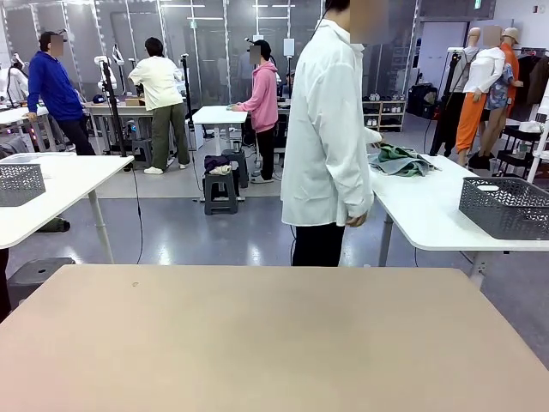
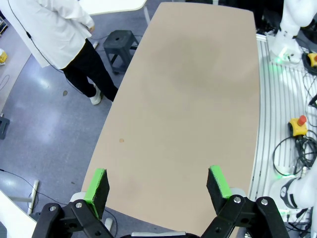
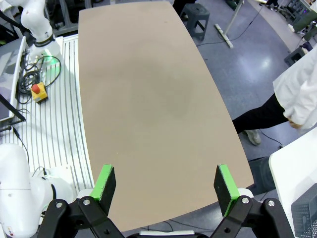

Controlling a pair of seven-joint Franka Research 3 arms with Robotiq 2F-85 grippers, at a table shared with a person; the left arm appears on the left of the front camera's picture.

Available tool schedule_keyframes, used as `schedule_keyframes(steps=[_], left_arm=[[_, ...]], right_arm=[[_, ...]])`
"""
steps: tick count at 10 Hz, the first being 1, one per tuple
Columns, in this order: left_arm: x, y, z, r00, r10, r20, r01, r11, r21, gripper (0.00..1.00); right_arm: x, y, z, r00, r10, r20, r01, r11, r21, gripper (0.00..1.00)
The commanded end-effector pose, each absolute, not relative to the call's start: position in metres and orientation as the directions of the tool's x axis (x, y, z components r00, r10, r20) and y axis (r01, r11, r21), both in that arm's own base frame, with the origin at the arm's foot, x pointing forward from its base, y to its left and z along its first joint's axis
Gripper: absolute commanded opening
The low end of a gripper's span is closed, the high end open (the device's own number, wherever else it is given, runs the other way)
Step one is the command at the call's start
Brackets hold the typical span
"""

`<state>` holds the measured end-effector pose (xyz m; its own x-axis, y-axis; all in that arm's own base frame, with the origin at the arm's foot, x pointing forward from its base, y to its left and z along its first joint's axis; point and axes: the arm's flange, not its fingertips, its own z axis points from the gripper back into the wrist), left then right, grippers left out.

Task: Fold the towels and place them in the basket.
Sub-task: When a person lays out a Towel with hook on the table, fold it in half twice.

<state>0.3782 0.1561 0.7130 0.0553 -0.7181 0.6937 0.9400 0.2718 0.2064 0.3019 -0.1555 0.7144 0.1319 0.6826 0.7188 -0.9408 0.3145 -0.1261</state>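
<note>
The towels are out of view. A dark perforated basket (image 1: 506, 206) stands on a white side table at the right, beyond my table; its corner (image 3: 304, 218) shows in the right wrist view. My left gripper (image 2: 158, 187) hangs open high above the tan tabletop (image 2: 198, 99), nothing between its green pads. My right gripper (image 3: 165, 183) is open too, above the same tabletop (image 3: 148, 89), holding nothing.
A person in a white coat (image 1: 326, 137) stands at the far side, turned toward the white side table (image 1: 429, 215), one hand at a heap of grey-green garments (image 1: 399, 160). A paler grey perforated bin (image 1: 19, 183) sits on a white table at the left.
</note>
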Motion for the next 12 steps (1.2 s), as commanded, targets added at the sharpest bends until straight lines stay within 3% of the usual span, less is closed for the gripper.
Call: schedule_keyframes(steps=[1,12], left_arm=[[0.3777,0.1563,0.7137,0.052,-0.713,0.699,0.939,0.273,0.208,1.0],[0.3777,0.1563,0.7137,0.052,-0.713,0.699,0.939,0.273,0.208,1.0]], right_arm=[[0.3004,-0.1543,0.7139,0.125,0.679,0.724,-0.941,0.312,-0.131,1.0],[0.3004,-0.1543,0.7139,0.125,0.679,0.724,-0.941,0.312,-0.131,1.0]])
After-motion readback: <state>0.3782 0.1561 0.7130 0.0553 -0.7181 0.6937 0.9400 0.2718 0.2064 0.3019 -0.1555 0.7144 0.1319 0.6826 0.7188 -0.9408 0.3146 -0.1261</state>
